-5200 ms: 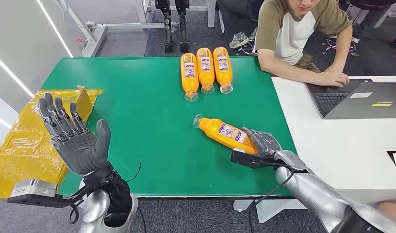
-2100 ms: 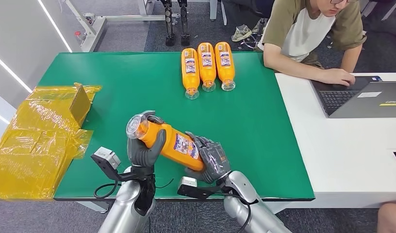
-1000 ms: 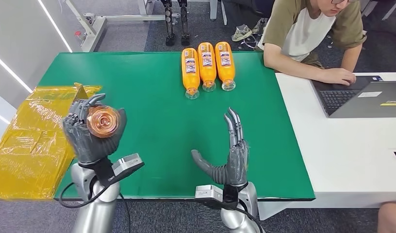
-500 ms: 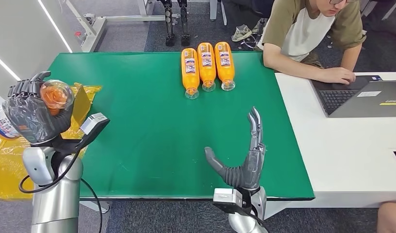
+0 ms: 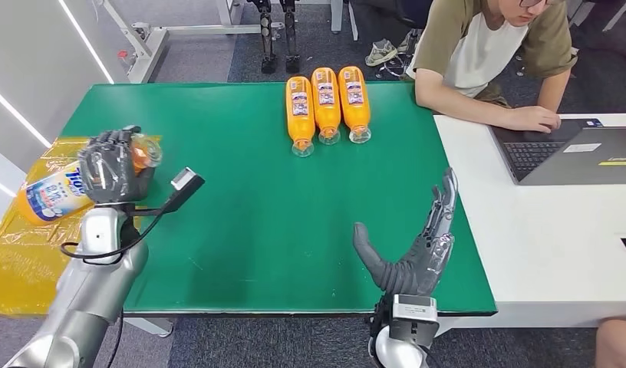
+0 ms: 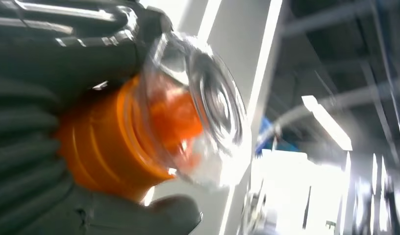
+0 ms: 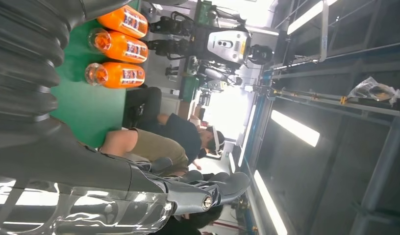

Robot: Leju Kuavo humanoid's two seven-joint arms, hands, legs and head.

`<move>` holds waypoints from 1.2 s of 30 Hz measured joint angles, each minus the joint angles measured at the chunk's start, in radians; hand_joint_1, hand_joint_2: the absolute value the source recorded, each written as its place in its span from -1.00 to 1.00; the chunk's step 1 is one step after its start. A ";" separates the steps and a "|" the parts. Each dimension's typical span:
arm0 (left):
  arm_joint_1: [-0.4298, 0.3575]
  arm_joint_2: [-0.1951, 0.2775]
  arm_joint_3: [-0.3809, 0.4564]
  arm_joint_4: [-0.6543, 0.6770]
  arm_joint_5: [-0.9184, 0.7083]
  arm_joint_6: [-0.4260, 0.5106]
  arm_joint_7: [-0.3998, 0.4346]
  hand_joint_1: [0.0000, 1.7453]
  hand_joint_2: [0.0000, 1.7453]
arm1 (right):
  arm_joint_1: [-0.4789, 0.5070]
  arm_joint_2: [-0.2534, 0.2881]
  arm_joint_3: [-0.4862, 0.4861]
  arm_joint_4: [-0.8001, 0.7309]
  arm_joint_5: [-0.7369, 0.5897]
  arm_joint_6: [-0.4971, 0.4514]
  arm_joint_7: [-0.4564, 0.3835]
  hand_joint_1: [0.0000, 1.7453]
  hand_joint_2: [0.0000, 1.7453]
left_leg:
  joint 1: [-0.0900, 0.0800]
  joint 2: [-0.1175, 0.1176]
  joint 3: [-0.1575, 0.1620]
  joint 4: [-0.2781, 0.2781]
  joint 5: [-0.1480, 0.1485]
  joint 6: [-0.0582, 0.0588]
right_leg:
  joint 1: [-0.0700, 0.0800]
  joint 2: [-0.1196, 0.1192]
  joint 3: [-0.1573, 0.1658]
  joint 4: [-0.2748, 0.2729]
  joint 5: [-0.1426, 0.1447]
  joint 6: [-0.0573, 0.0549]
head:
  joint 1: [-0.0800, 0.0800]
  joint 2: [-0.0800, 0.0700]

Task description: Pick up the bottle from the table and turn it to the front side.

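- Tabletop point(image 5: 256, 199): green surface, filling the centre of the head view; front edge runs along the lower part of the frame.
- Bottle point(image 5: 60, 188): orange, clear cap, blue-and-white label; held off the tabletop at centre left of the head view, lying roughly level, cap end toward the tabletop, base end out over the yellow wrapping. In the left wrist view the clear cap and orange neck point(image 6: 154, 122) sit against the dark fingers.
- Left hand point(image 5: 110, 165): wrapped around the bottle near its neck, raised above the left edge of the tabletop.
- Right hand point(image 5: 417, 238): holding nothing, fingers stretched out and apart, thumb spread wide; lower right of centre, above the front part of the tabletop.
- Three orange bottles point(image 5: 325, 103): lying side by side, touching, top centre of the tabletop, caps toward the robot; also seen in the right wrist view point(image 7: 117, 46).
- Yellow wrapping point(image 5: 34, 245): crinkled plastic sheet over a low surface, left edge of the frame, beside the tabletop.
- White desk point(image 5: 540, 230): adjoins the tabletop on the right.
- Laptop point(image 5: 571, 153): open, dark grey, on the white desk, right edge.
- Person point(image 5: 486, 54): seated, upper right, forearms resting across the tabletop corner and white desk.
- Floor point(image 5: 195, 54): grey carpet beyond the tabletop; white metal frame legs at upper left.
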State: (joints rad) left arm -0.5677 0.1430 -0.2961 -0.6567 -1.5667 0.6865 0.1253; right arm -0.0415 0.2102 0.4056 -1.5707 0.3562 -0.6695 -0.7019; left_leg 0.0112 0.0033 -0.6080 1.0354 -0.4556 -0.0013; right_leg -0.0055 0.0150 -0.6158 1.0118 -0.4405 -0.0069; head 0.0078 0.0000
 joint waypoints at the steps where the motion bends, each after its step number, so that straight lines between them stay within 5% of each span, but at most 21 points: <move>1: -0.009 0.002 -0.029 0.050 0.001 -0.007 -0.006 1.00 1.00 | 0.000 0.000 0.002 -0.001 0.000 0.000 0.000 -1.00 1.00 | 0.000 0.001 0.000 0.000 0.000 0.000 | 0.000 0.001 0.000 0.000 0.000 0.000 | 0.000 0.000; 10: 0.000 -0.009 -0.175 0.295 0.003 -0.110 -0.043 1.00 1.00 | -0.007 -0.004 0.030 0.007 -0.006 0.000 0.000 -1.00 1.00 | 0.000 0.002 -0.001 -0.001 -0.001 -0.001 | 0.000 0.002 -0.002 0.000 -0.001 -0.001 | 0.000 0.000; 27: 0.027 -0.016 -0.200 0.371 0.027 -0.176 -0.082 0.95 1.00 | 0.000 -0.012 0.054 0.036 -0.012 0.000 0.000 -1.00 1.00 | 0.000 0.001 -0.001 -0.002 -0.001 -0.001 | 0.000 0.001 -0.002 0.000 -0.001 -0.001 | 0.000 0.000; 31: 0.032 -0.019 -0.193 0.372 0.074 -0.166 -0.075 -0.99 1.00 | 0.001 -0.013 0.057 0.043 -0.015 0.000 0.000 -1.00 1.00 | 0.000 0.001 -0.001 -0.002 -0.001 -0.001 | 0.000 0.001 -0.002 0.000 -0.001 -0.001 | 0.000 0.000; 36: 0.028 -0.040 -0.108 0.372 0.241 -0.279 -0.160 -1.00 1.00 | 0.002 -0.016 0.058 0.050 -0.022 0.000 0.000 -1.00 1.00 | 0.000 0.000 0.000 -0.002 -0.001 -0.001 | 0.000 0.000 -0.001 0.000 -0.001 -0.001 | 0.000 0.000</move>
State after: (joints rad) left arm -0.5397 0.1032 -0.4044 -0.2850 -1.3255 0.4078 -0.0345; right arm -0.0392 0.1942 0.4640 -1.5204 0.3344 -0.6692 -0.7019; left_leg 0.0113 0.0033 -0.6084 1.0337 -0.4561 -0.0019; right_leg -0.0055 0.0150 -0.6168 1.0122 -0.4413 -0.0081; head 0.0078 0.0000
